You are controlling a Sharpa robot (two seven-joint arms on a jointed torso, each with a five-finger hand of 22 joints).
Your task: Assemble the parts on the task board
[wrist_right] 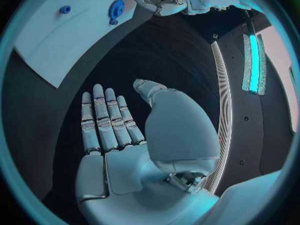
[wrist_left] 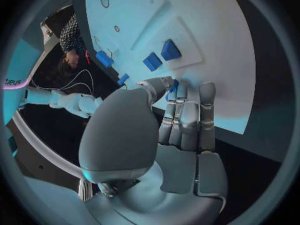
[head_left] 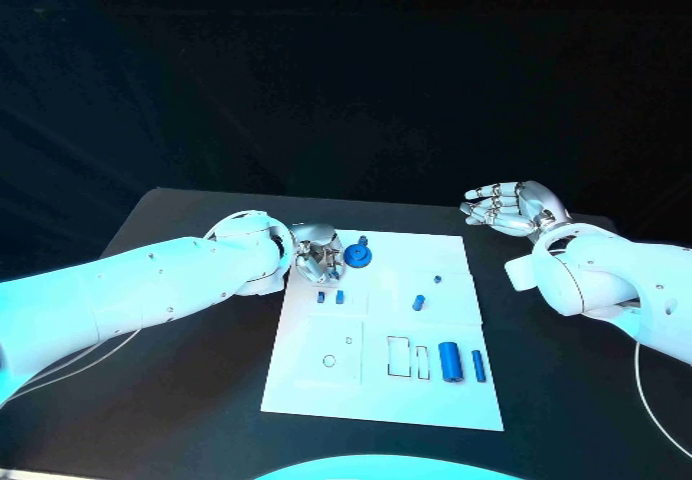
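Note:
The white task board (head_left: 378, 395) lies in the middle of the table. A blue gear (head_left: 358, 256) stands at its far left corner. My left hand (head_left: 316, 256) is right beside it, thumb and fingers curled in above the board; a small blue part shows between them. The right wrist view shows the gear (wrist_right: 116, 8) next to those fingers. Two small blue parts (head_left: 329, 296) lie just nearer, and two more (head_left: 427, 291) sit mid-board. A blue cylinder (head_left: 450, 361) and a thin peg (head_left: 479, 365) lie near right. My right hand (head_left: 506, 208) hovers open, off the board's far right.
The board has outlined slots (head_left: 405, 358) and small holes (head_left: 329, 360) in its near half. Black tabletop (head_left: 173, 400) surrounds the board on all sides. My left forearm (head_left: 144, 285) stretches over the table's left part.

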